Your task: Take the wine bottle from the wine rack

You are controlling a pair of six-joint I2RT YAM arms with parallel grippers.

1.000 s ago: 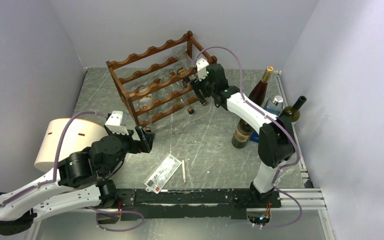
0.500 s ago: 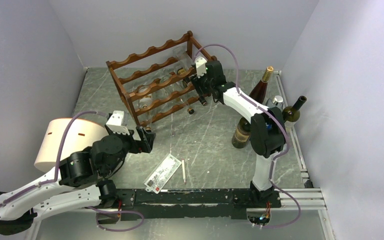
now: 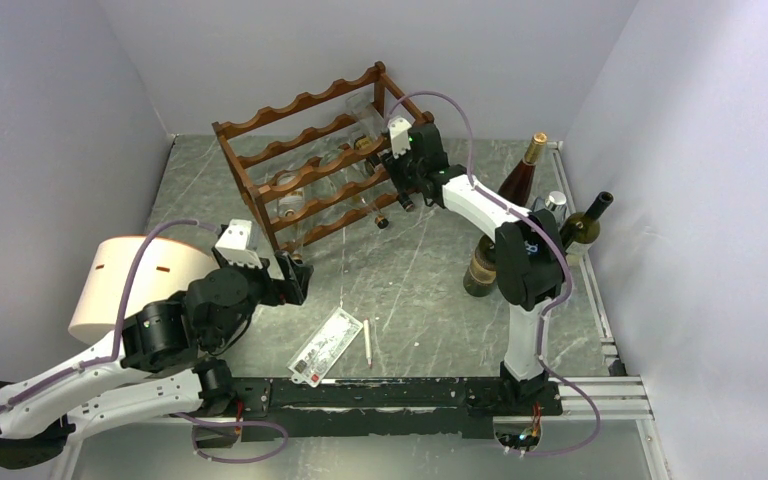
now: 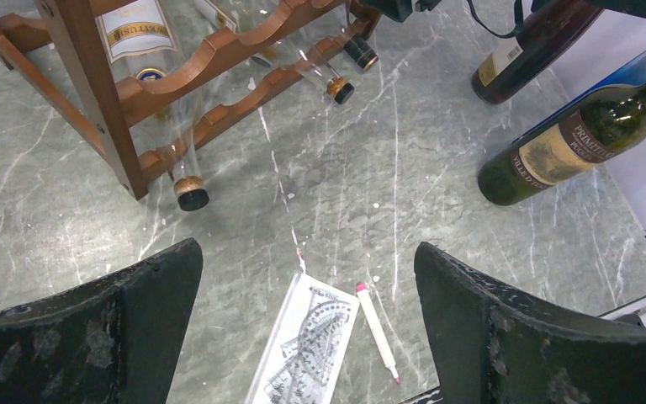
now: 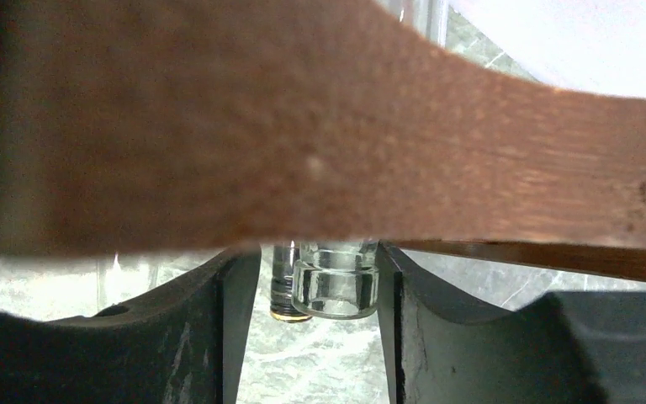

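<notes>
Moved nearer the worktop's [image 3: 430, 270] far edge, the right gripper [image 5: 320, 273], narrowly open around the clear glass wine bottle [image 5: 335, 293], could jam it against the reddish-brown wooden wine rack [image 5: 303, 126].

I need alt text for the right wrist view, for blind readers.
The mouth of a clear wine bottle sits between the two dark fingers of the right gripper, not yet clamped. A blurred brown rail of the wine rack fills the top; grey table below.

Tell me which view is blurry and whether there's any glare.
Right wrist: the rack rail is a close, out-of-focus blur up top, the clear bottle neck below is sharper. Left wrist: sharp, slight glints on a racked bottle. Top external: even light, soft shadows.
</notes>
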